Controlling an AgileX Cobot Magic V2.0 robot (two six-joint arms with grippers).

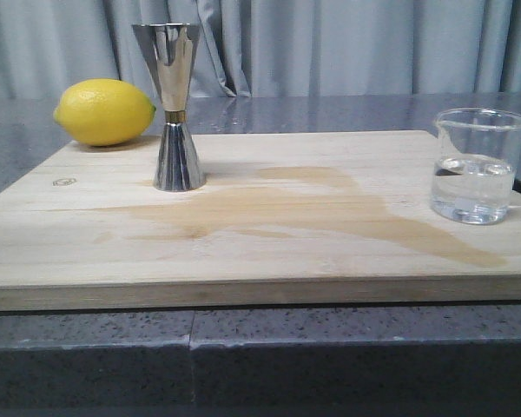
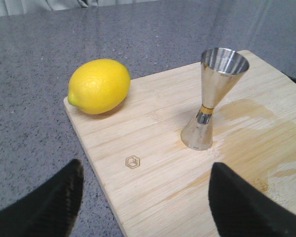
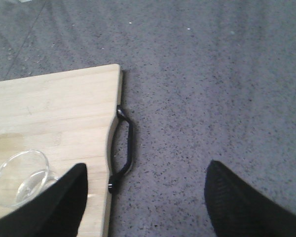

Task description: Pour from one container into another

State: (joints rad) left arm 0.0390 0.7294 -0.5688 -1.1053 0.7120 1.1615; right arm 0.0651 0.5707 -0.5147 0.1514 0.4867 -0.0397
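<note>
Pale wooden board (image 1: 243, 261) on the grey worktop carries the small clear glass beaker (image 1: 474, 165), upright at its right end, nearest the right gripper (image 3: 143, 197) (jaws wide, empty), well apart from the tall steel hourglass jigger (image 1: 175, 104).

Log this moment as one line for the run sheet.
left gripper: open, empty | right gripper: open, empty | beaker: upright, part full | jigger: upright | pour: not started

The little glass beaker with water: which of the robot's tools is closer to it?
Right. The right tool hangs open off to the side of the beaker; the left tool is by the jigger, across the board.
</note>
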